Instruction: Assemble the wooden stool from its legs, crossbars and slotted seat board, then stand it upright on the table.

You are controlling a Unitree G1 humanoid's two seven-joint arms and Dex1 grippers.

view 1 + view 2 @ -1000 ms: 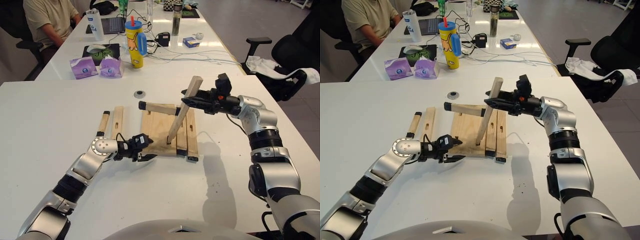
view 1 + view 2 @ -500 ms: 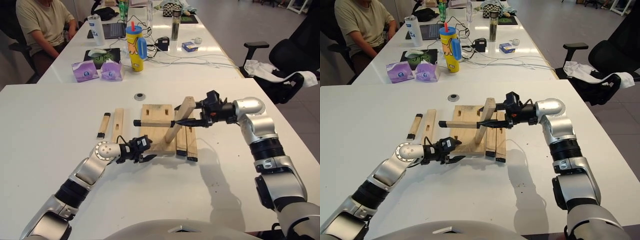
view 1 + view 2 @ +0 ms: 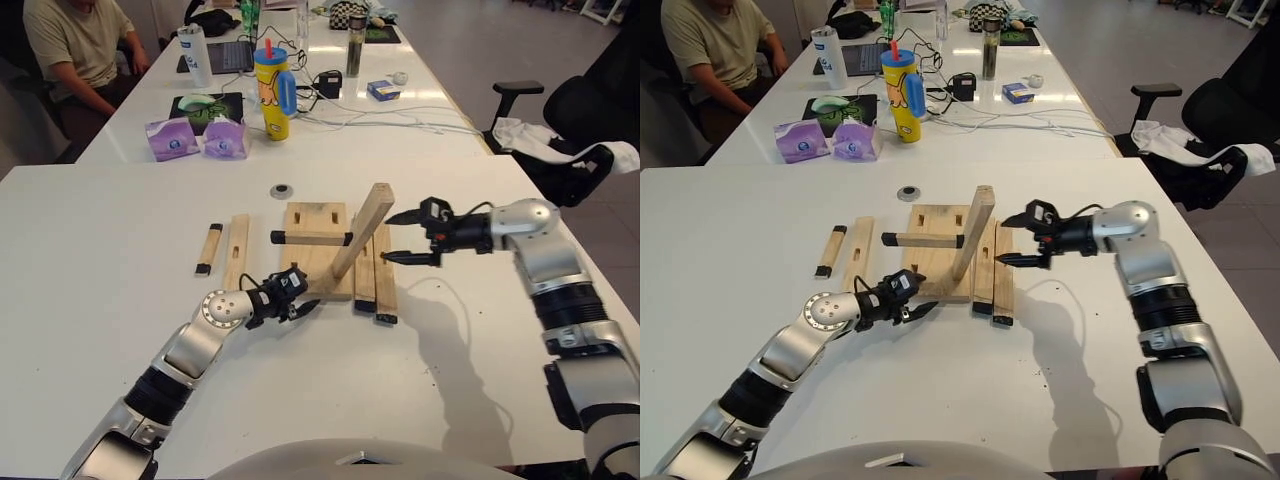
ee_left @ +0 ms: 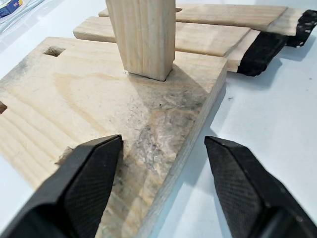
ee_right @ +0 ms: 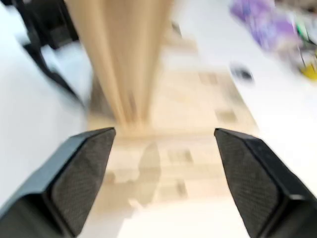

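Right fingers (image 5: 74, 168) and left fingers (image 4: 89, 178) both spread wide; leg (image 3: 362, 232) stands tilted in the seat board (image 3: 300, 265), unheld.

Right fingers sit just beside the leg on its right side, apart from it, and are the nearer pair to its shaft. The leg's long axis runs from a slot near the board's near right corner, up and to the right. A crossbar (image 3: 310, 238) projects leftward from it. Left fingers bracket the board's near edge, not closed on it. Two loose legs (image 3: 367, 275) lie just beside the board's right edge; spare pieces (image 3: 237, 250) lie to its left. Judgement: a regrasp of the leg is best approached from the right, where the bench (image 3: 470, 330) gives room.
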